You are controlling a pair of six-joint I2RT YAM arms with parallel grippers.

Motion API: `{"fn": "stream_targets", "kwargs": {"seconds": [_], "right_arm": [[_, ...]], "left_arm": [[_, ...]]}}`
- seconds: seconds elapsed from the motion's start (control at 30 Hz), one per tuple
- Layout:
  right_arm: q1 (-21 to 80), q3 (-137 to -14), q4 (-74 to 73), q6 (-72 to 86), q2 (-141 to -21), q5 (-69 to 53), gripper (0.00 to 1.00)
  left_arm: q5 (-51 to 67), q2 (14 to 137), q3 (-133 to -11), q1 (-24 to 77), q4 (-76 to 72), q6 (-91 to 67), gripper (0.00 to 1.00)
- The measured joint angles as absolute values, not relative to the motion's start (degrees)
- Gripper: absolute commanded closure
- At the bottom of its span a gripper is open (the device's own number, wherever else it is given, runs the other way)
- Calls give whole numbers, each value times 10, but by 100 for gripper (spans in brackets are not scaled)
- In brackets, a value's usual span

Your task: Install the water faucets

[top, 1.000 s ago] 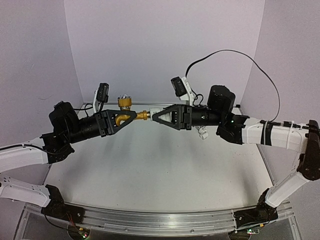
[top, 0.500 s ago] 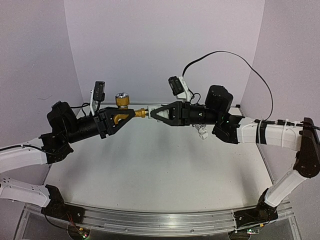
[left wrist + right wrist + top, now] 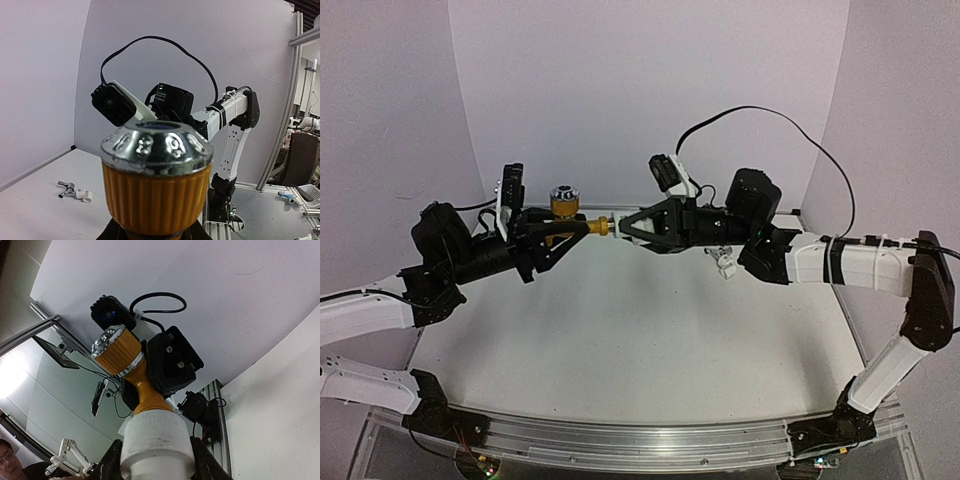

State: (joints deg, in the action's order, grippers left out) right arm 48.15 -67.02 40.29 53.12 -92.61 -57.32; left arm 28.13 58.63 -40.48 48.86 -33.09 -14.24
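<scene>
The brass faucet (image 3: pixel 563 205), gold with a ribbed round knob and a silver cap, is held in mid-air above the back of the table. My left gripper (image 3: pixel 570 232) is shut on its body. In the left wrist view the knob (image 3: pixel 156 185) fills the lower middle of the frame and hides most of the jaws. My right gripper (image 3: pixel 623 226) is shut on a white pipe fitting (image 3: pixel 156 440), and the faucet's stem (image 3: pixel 145 392) enters the fitting's end. The silver faucet (image 3: pixel 65 186), with a white piece on it, lies on the table behind the right arm and also shows in the top view (image 3: pixel 725 263).
The white table (image 3: pixel 620 330) is enclosed by pale walls at the back and both sides. An aluminium rail (image 3: pixel 640 440) runs along the near edge. A black cable (image 3: pixel 760 110) loops above the right wrist.
Both grippers have barely shifted, with the faucet and fitting still joined. The left wrist has rolled, so its camera now stands more upright.
</scene>
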Motion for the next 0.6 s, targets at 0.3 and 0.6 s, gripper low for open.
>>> {"fn": "stream_targets", "kwargs": {"seconds": [0.3, 0.6], "right_arm": [[479, -680, 439, 592, -943, -601, 100], [471, -706, 520, 696, -967, -659, 100]], "left_arm": [[319, 596, -405, 484, -351, 24, 100], [411, 621, -499, 477, -262, 277, 100]]}}
